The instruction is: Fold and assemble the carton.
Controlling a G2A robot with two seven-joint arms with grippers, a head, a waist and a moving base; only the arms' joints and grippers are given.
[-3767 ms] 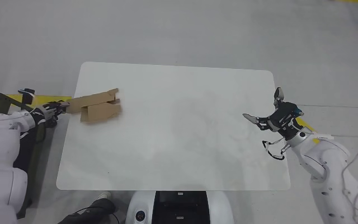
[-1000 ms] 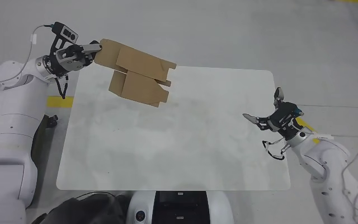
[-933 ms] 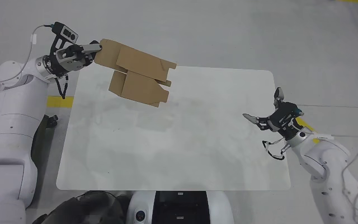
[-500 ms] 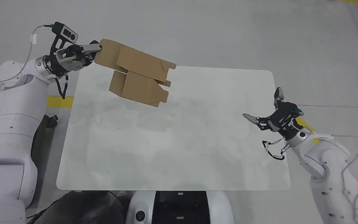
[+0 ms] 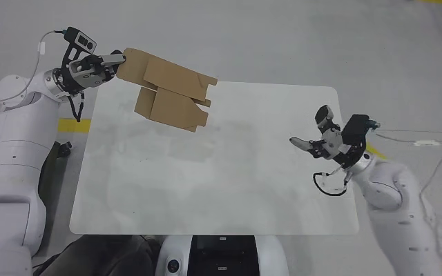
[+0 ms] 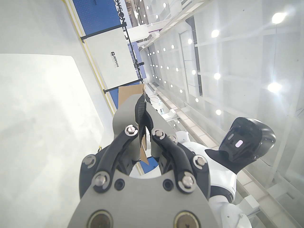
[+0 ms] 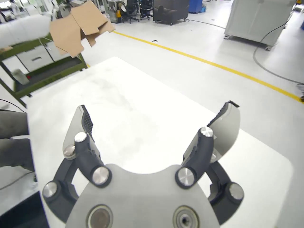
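The white table (image 5: 207, 200) lies between the two arms and is presumably where the folding is meant to be done. The carton (image 5: 169, 90) is not on it. This flattened sheet of brown cardboard, with its flaps hanging loose, is held in the air over the table's far left corner, partly past the edge, and touches nothing but the claw that holds it. Keeping it off the surface likely lets the panels droop apart at their creases, and it presents the free end toward the middle, where the other arm could meet it. The left gripper (image 5: 117, 64) is clamped on one end of the cardboard. Its wrist view shows the two fingers pressed together on a thin edge of the sheet, a pinch grip that suits flat stock and leaves most of the panel free. The right gripper (image 5: 309, 127) is over the right side of the table, well apart from the carton, with its jaws spread wide and nothing between them. It points across the table toward the cardboard, which reads as readiness to take a flap. No fold looks made yet, so the task seems to be at its start.
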